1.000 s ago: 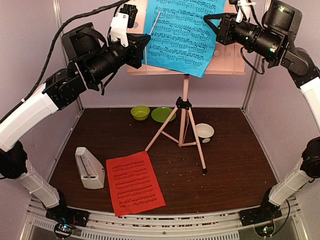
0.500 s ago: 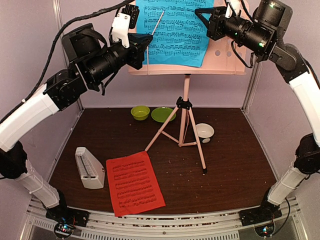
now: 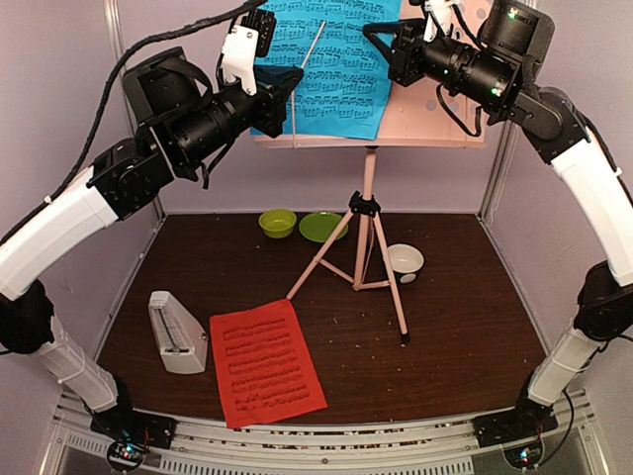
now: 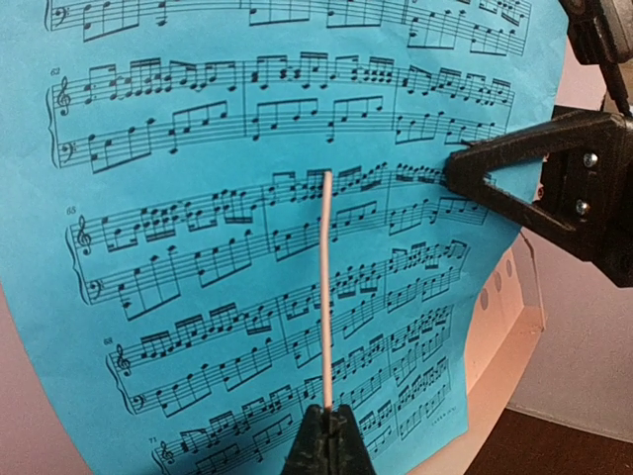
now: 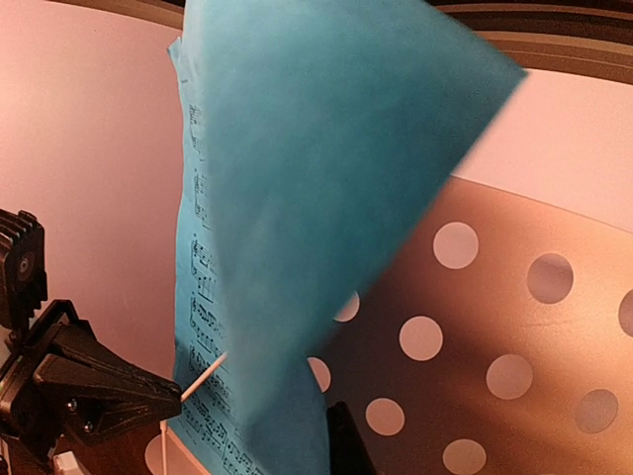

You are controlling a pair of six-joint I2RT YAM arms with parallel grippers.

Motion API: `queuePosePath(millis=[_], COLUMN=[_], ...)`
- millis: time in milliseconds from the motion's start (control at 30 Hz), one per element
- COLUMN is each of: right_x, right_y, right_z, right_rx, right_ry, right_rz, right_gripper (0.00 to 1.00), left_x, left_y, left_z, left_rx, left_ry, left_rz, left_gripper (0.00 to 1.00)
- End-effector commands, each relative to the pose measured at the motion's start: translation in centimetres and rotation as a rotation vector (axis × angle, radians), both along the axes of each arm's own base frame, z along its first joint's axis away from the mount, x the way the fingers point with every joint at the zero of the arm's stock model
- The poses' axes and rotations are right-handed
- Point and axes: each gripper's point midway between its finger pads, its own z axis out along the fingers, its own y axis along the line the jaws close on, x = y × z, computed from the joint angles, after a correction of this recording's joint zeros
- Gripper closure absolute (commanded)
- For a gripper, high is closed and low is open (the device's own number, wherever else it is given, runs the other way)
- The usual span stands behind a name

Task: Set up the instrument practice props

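The blue sheet-music page (image 3: 331, 69) hangs against the pale pink perforated music stand (image 3: 435, 114) at the top of the view. My right gripper (image 3: 381, 38) is shut on the page's right edge. In the right wrist view the page (image 5: 297, 198) curls over the jaws in front of the stand's desk (image 5: 514, 327). My left gripper (image 3: 295, 77) is shut on a thin pale stick (image 3: 313, 47) that lies across the page (image 4: 198, 247); the stick (image 4: 326, 297) rises from the jaws (image 4: 326, 440). The red page (image 3: 265, 361) and white metronome (image 3: 176, 332) are on the table.
The stand's tripod legs (image 3: 364, 247) spread over the middle of the brown table. A green bowl (image 3: 277, 223) and green plate (image 3: 321, 227) sit at the back. A small white bowl (image 3: 405, 260) sits by the right leg.
My right gripper has moved left along the stand and drawn the blue page leftward with it. My left gripper and the stick have stayed in place.
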Motion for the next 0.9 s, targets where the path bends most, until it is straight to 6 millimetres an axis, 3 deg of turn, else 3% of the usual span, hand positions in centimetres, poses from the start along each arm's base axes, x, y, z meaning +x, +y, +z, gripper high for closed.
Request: queuePosePath(millis=[0, 200, 467, 867], right_x=[-0.2, 0.1, 0.4, 0.8], right_y=[0.2, 0.8, 0.4, -1.4], right_z=[1.0, 0.8, 0.8, 1.5], right_rx=[0.04, 0.037, 0.033, 0.074], right_ry=[-0.021, -0.021, -0.026, -0.031], right_rz=[0.03, 0.04, 0.01, -0.068], right_gripper=[1.0, 1.0, 0.83, 0.44], left_x=[-1.3, -1.3, -1.2, -1.0], left_y=[0.2, 0.4, 0.5, 0.6], left_z=[1.8, 1.7, 1.7, 1.6], left_rx=[-0.039, -0.035, -0.034, -0.042], left_ry=[-0.058, -0.06, -0.063, -0.058], left_rz=[-0.046, -0.038, -0.033, -0.018], left_gripper=[1.0, 1.0, 1.0, 1.0])
